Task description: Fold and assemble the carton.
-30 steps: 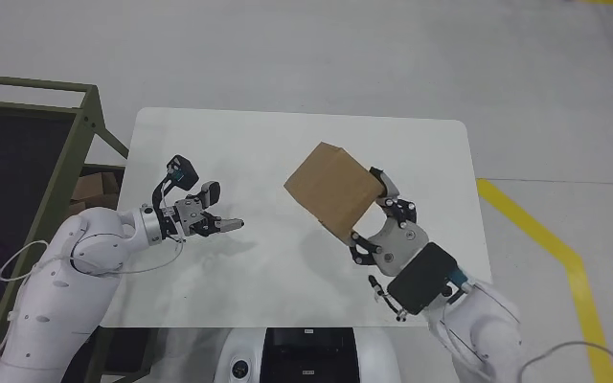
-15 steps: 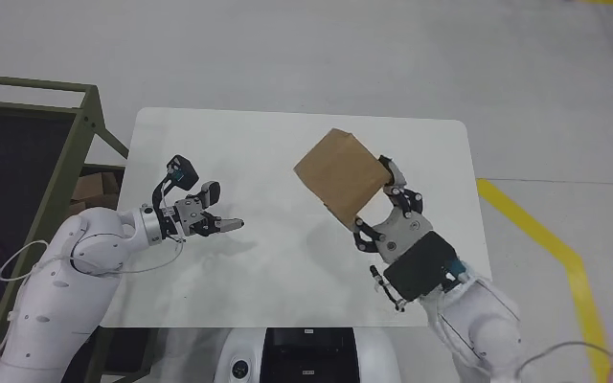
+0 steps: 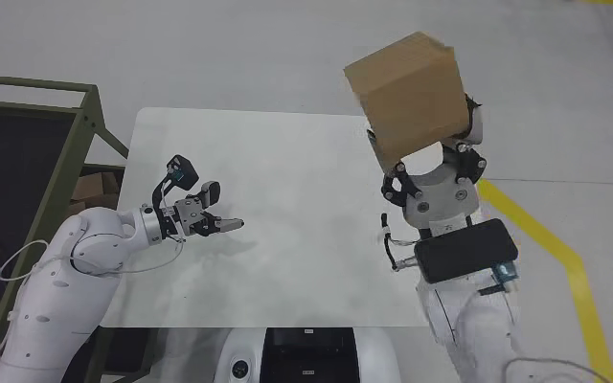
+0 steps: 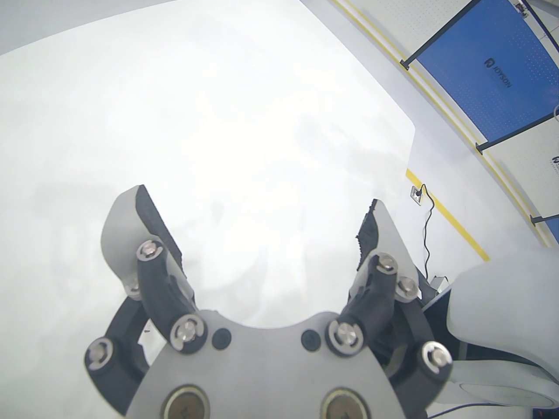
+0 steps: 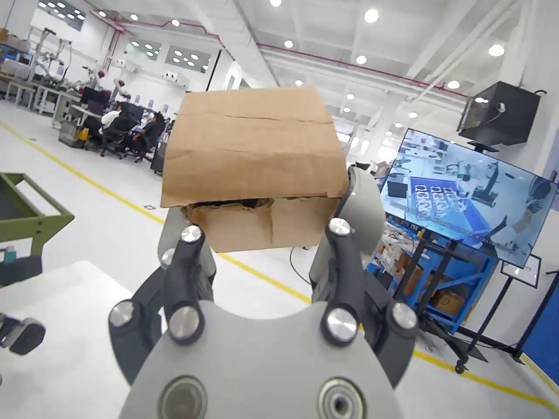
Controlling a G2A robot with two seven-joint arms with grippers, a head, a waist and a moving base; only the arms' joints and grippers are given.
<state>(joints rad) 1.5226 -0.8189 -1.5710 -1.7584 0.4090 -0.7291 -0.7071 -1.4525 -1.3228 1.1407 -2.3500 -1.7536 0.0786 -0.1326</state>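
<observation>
The brown carton [image 3: 407,96] is a closed box lifted high above the table's far right corner, with my right gripper [image 3: 428,153] shut on its lower part. In the right wrist view the carton [image 5: 251,163] sits between the two fingers [image 5: 362,202], its folded flaps showing a rough seam on the underside. My left gripper [image 3: 225,224] hovers over the left half of the white table [image 3: 287,172], open, with nothing between its fingers [image 4: 150,220].
A green metal cart frame [image 3: 67,134] stands off the table's left edge. A yellow floor line [image 3: 556,249] runs past the table's right side. The white table top [image 4: 209,89] around my left gripper is bare.
My right gripper has raised the carton from high above the table's middle right up and toward the far right corner, turning it. The left arm has stayed still.
</observation>
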